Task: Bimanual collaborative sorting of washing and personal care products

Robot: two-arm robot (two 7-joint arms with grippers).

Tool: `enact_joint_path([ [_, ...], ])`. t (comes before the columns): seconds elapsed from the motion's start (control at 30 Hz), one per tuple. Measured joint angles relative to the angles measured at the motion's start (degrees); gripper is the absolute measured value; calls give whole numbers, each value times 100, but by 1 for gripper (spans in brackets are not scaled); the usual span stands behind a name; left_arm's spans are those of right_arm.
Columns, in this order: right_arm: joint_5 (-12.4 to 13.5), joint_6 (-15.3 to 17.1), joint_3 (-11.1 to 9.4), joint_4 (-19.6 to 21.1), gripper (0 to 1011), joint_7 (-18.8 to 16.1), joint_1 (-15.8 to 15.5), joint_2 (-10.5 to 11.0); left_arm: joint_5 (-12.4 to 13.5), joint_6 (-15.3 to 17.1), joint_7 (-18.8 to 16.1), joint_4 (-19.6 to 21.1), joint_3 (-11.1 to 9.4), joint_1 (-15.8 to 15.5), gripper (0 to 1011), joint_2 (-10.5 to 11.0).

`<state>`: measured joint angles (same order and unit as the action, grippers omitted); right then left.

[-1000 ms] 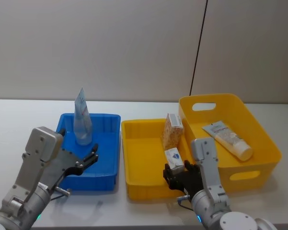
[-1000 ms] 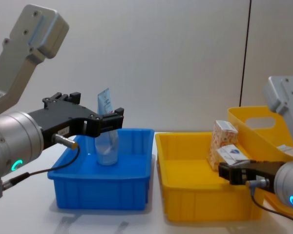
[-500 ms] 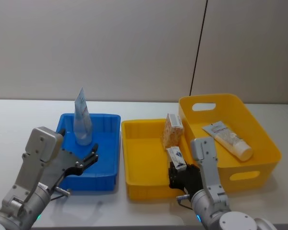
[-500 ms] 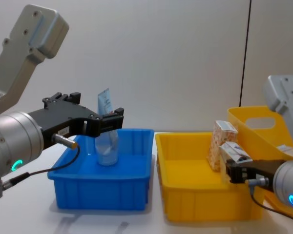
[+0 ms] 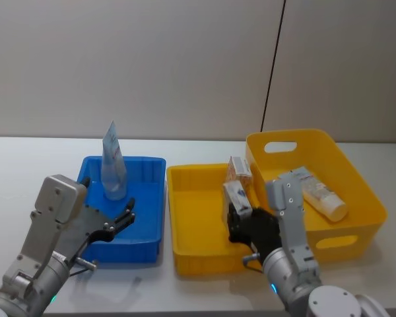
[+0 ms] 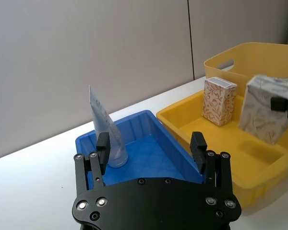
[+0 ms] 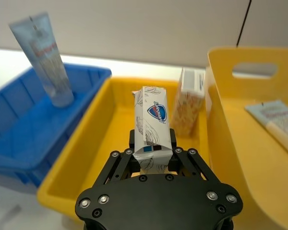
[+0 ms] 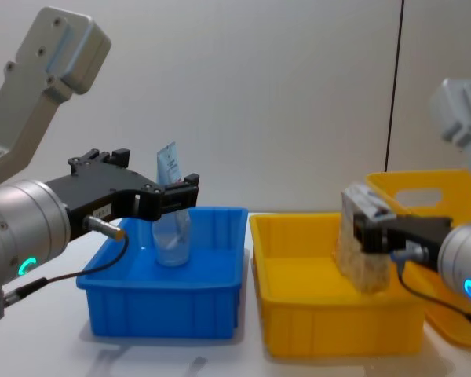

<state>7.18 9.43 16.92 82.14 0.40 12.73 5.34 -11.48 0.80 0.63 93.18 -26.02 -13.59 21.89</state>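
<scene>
My right gripper (image 5: pixel 241 216) is shut on a white-and-blue carton (image 5: pixel 236 197) and holds it upright above the shallow yellow bin (image 5: pixel 191 221). In the right wrist view the carton (image 7: pixel 153 122) sticks up between the fingers (image 7: pixel 175 151). An orange-speckled carton (image 5: pixel 238 169) stands at that bin's far right corner, just behind the held one. A grey-blue tube (image 5: pixel 112 164) stands on its cap in the blue bin (image 5: pixel 129 249). A white-labelled tube (image 5: pixel 317 191) lies in the tall yellow bin (image 5: pixel 346 241). My left gripper (image 5: pixel 122 221) hovers open over the blue bin's near edge, short of the standing tube (image 6: pixel 105 129).
The three bins sit side by side on a white table, blue on the left, tall yellow on the right with handle cut-outs. A grey wall stands behind. Bare tabletop lies left of the blue bin and in front of all the bins.
My right gripper has lifted the white-and-blue carton off the shallow yellow bin's floor, up and back toward the speckled carton. The left arm has not moved.
</scene>
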Motion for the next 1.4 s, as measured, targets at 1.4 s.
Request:
enact_joint_path([
  [1.4, 177, -534, -1420, 954, 268, 467, 100, -11, 0, 0, 0, 0, 0, 0, 1001, 0],
])
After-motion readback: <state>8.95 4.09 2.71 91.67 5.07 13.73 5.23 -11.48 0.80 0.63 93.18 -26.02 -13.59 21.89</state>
